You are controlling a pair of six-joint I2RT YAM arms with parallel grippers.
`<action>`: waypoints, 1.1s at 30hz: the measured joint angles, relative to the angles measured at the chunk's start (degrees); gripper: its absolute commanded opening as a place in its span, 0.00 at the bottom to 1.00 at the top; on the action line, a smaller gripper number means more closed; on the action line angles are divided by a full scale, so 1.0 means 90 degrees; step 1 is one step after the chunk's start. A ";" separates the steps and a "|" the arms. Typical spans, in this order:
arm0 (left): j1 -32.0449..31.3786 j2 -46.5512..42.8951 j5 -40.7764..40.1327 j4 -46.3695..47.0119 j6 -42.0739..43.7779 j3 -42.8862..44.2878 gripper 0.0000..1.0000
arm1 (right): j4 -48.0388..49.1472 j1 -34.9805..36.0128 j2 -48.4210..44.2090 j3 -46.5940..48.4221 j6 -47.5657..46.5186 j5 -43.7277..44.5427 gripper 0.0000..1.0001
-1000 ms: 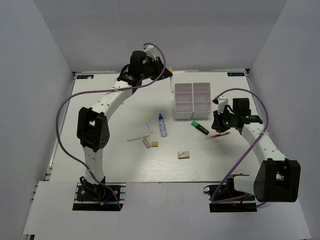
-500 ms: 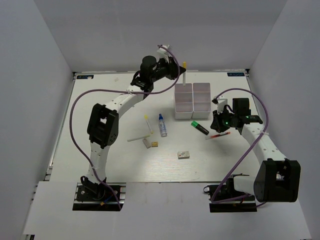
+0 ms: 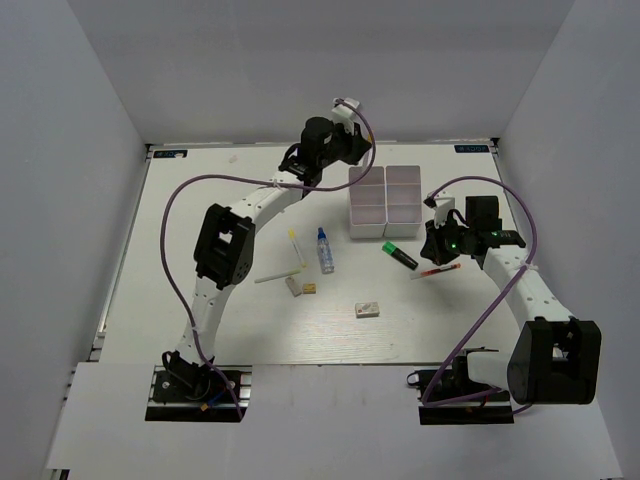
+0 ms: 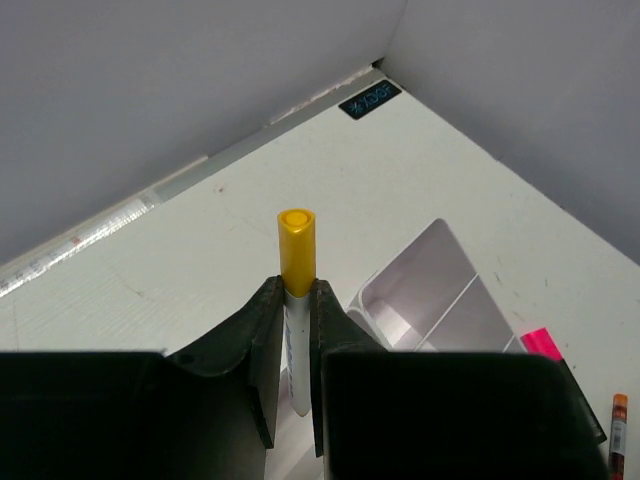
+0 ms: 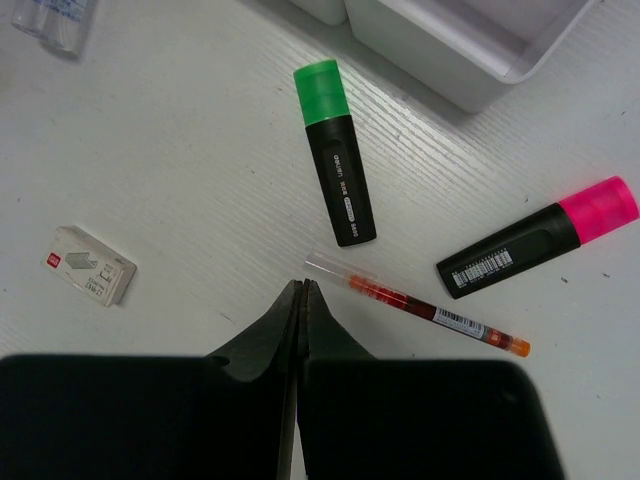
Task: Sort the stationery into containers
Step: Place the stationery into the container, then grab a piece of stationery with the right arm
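Left gripper, clamped on the yellow-capped pen, has swung right along the table's far edge to the tray. Dropping it in looks next. Right gripper is pressed together, empty.

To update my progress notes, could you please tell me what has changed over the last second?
The left gripper, shut on the yellow-capped white pen, has swung right along the far edge toward the white compartment tray; nothing was picked up or released. The right gripper stayed shut near the thin red pen, and everything lying on the table kept its place.
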 measured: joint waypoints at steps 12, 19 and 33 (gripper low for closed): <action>-0.0134 -0.0039 -0.0131 -0.0104 0.0226 -0.0498 0.57 | 0.0007 -0.0007 0.0002 0.0000 0.0002 -0.0017 0.06; -0.0192 -0.0119 -0.0301 -0.0083 0.0282 -0.0707 0.77 | -0.0005 -0.0005 0.0002 0.0000 -0.0087 -0.0197 0.42; -0.0182 -0.5010 -0.1727 -0.1681 -0.0833 -0.3531 1.00 | -0.0187 0.1178 0.0957 0.1326 -0.0534 -0.1406 0.49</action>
